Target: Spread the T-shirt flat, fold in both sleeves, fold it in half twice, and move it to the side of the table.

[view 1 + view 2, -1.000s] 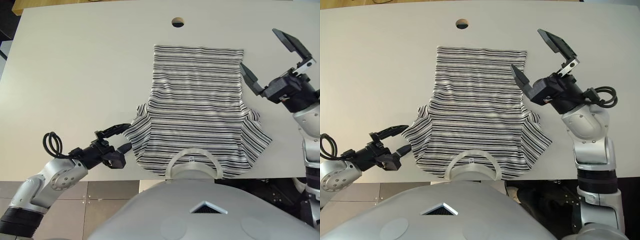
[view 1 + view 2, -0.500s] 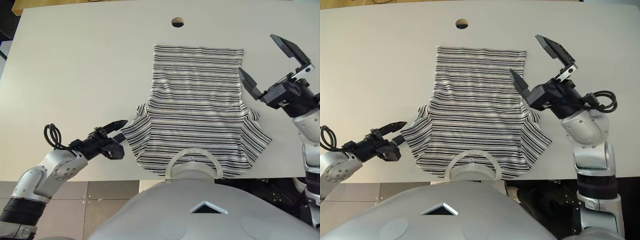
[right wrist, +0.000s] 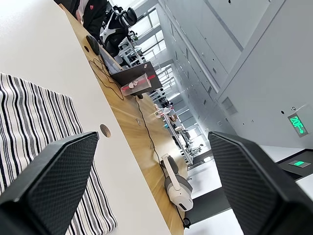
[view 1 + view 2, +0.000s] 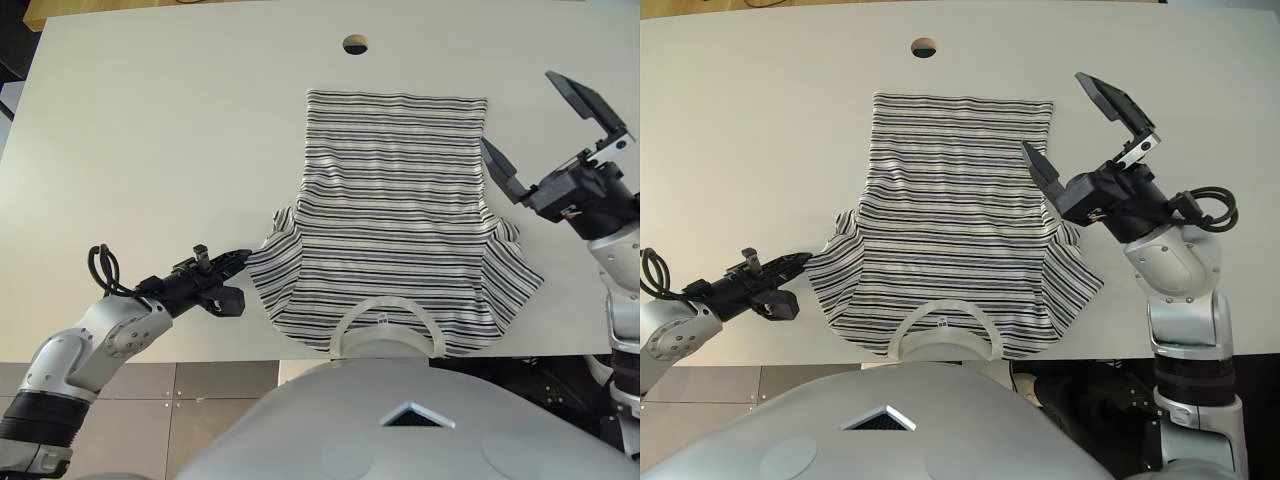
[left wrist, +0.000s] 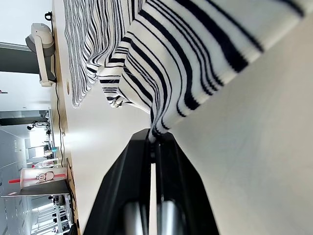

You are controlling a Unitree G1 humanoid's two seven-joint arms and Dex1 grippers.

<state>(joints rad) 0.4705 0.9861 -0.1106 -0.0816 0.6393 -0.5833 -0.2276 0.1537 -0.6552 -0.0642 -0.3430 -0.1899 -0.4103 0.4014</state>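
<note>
A black-and-white striped T-shirt (image 4: pixel 395 215) lies on the white table (image 4: pixel 170 140), hem at the far side and collar at the near edge. Both sleeves stick out from the body. My left gripper (image 4: pixel 238 263) lies low on the table at the left sleeve (image 4: pixel 272 255). In the left wrist view its fingers (image 5: pixel 142 161) are pressed together, with the sleeve's edge (image 5: pixel 161 115) pinched at their tips. My right gripper (image 4: pixel 1080 135) hovers wide open above the shirt's right side, with nothing between its fingers (image 3: pixel 54 181).
A round cable hole (image 4: pixel 354 44) sits in the table beyond the hem. Bare table stretches to the left of the shirt. The table's near edge (image 4: pixel 150 358) runs just behind my left gripper. A wooden desk (image 3: pixel 142 122) stands beyond the table.
My left gripper, open a second ago, slid toward the left sleeve and shut on its edge. My right gripper stayed open and shifted only slightly.
</note>
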